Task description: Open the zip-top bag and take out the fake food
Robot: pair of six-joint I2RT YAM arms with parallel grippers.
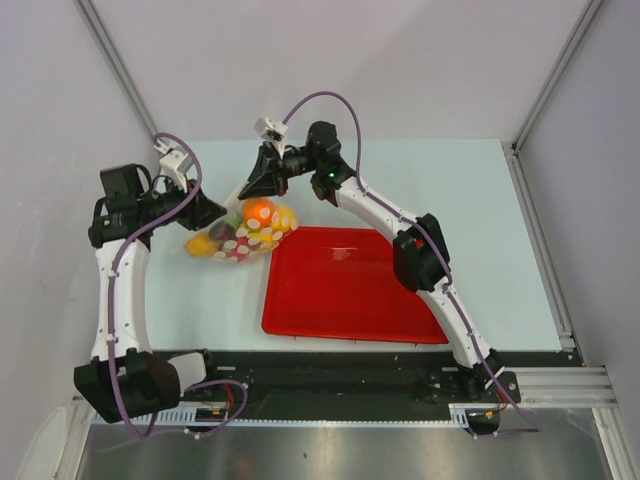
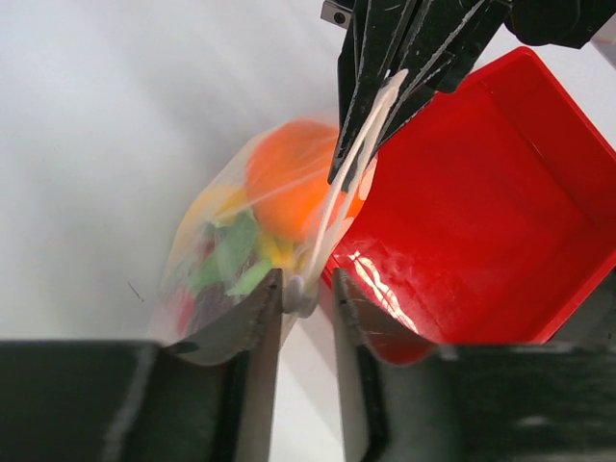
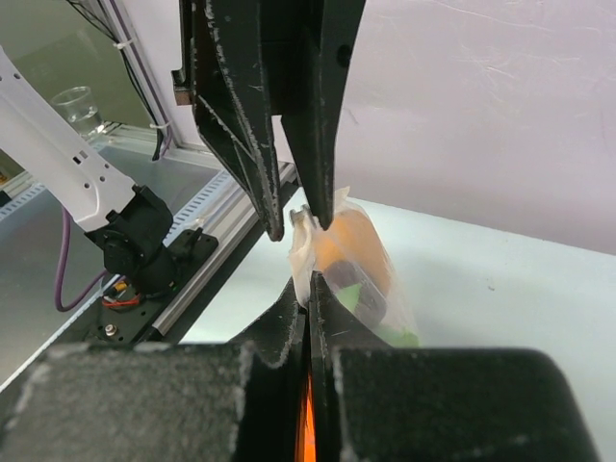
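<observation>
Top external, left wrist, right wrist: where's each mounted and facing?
Top external: above and behind the bases, looking down on the table; left arm and right arm show whole.
Left wrist: on the left arm, facing the zip-top bag and red tray; left tool shows.
Right wrist: on the right arm, facing the zip-top bag; right tool shows.
Both wrist views share the zip-top bag and the opposite tool.

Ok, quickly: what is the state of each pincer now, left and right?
Left pincer: partly open, jaws around the top edge of the zip-top bag, not clamped.
Right pincer: shut on the zip-top bag's top edge.
</observation>
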